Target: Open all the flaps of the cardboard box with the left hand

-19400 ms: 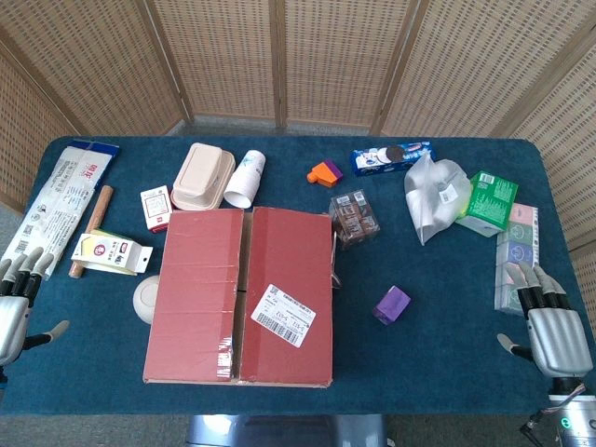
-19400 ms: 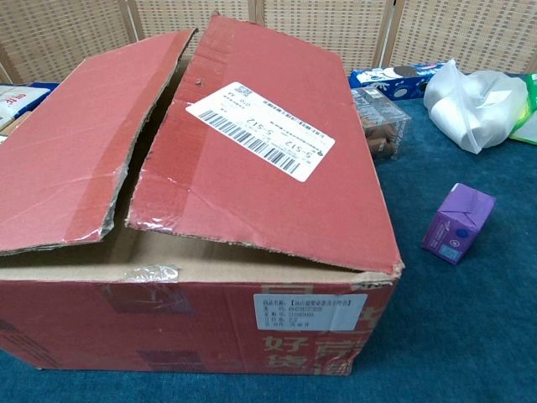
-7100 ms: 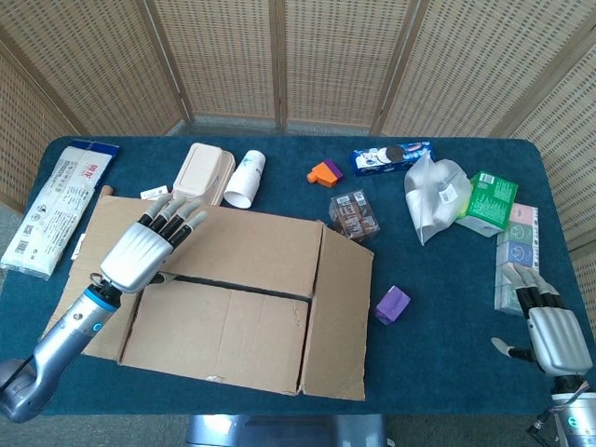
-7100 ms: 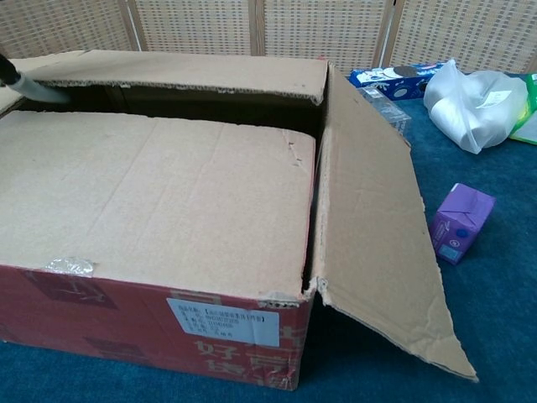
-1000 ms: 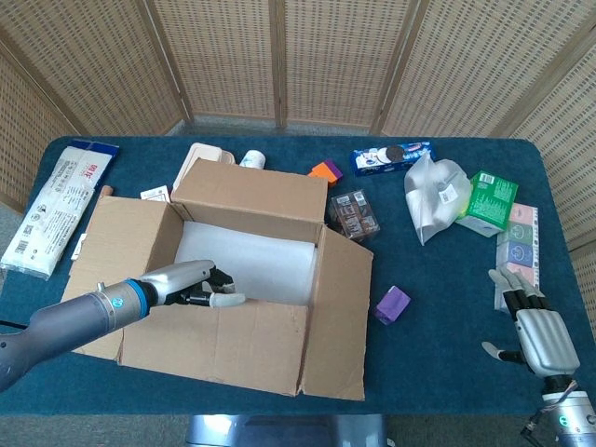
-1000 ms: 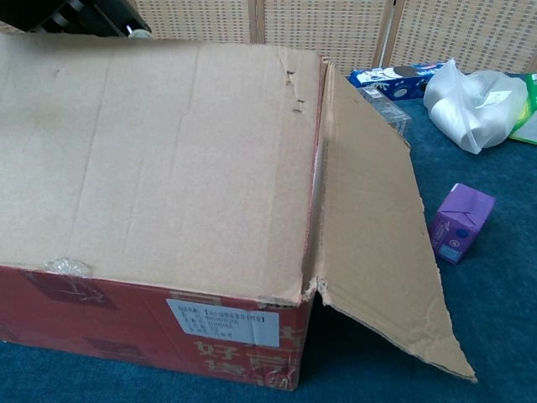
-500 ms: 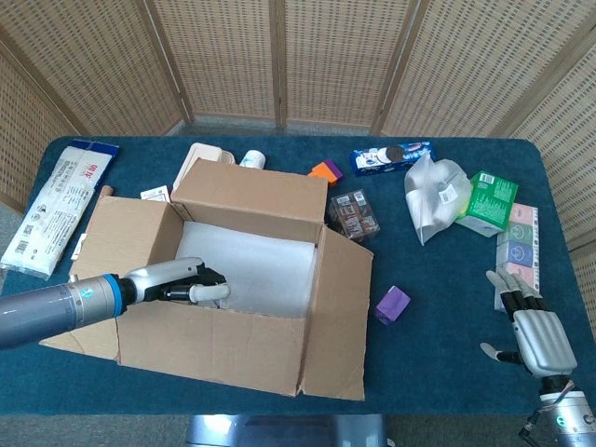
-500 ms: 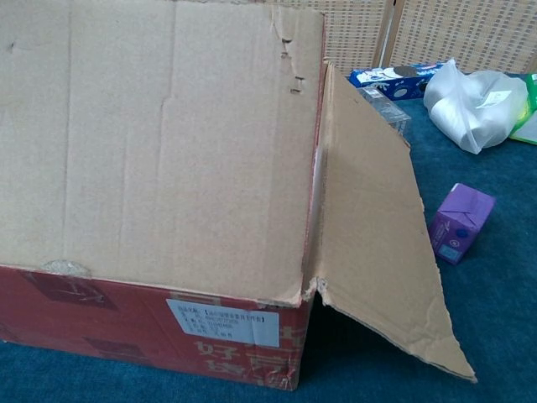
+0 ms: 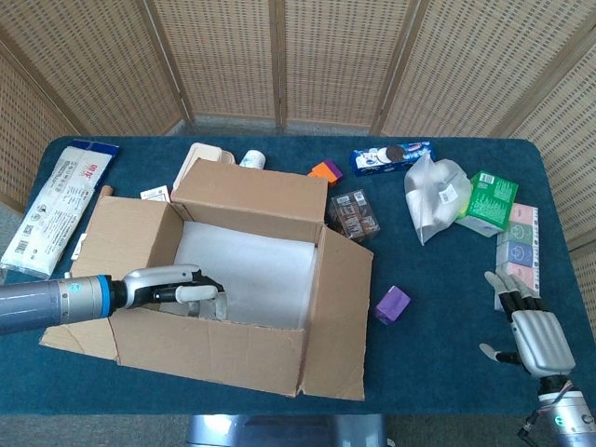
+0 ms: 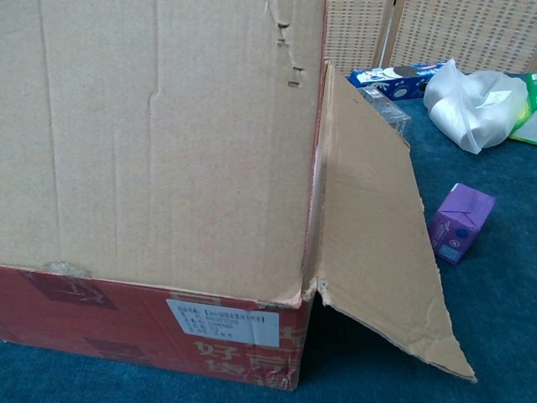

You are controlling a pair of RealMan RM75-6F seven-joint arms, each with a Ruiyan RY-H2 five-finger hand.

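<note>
The cardboard box (image 9: pixel 209 349) sits mid-table with its white inside (image 9: pixel 251 265) showing. Its far flap (image 9: pixel 251 191) stands up. The left flap (image 9: pixel 98 247) and right flap (image 9: pixel 343 312) lie splayed outward. The near flap (image 10: pixel 159 126) stands nearly upright and fills most of the chest view, above the red front wall (image 10: pixel 109 327). My left hand (image 9: pixel 182 289) reaches in from the left and rests against the near flap's inner face, just behind its top edge, fingers extended. My right hand (image 9: pixel 533 333) lies open near the table's right front edge, holding nothing.
Behind the box are a beige lunchbox (image 9: pixel 191 156), a paper cup (image 9: pixel 251 160), an orange block (image 9: pixel 324 170) and a clear box of chocolates (image 9: pixel 354 216). Right of it lie a purple carton (image 9: pixel 392 304), a white plastic bag (image 9: pixel 433 197) and green packs (image 9: pixel 491 198). A long white packet (image 9: pixel 56 205) lies far left.
The near flap has swung up from lying flat to nearly upright. My left hand has moved rightward to the box and up with it. The right hand has barely moved.
</note>
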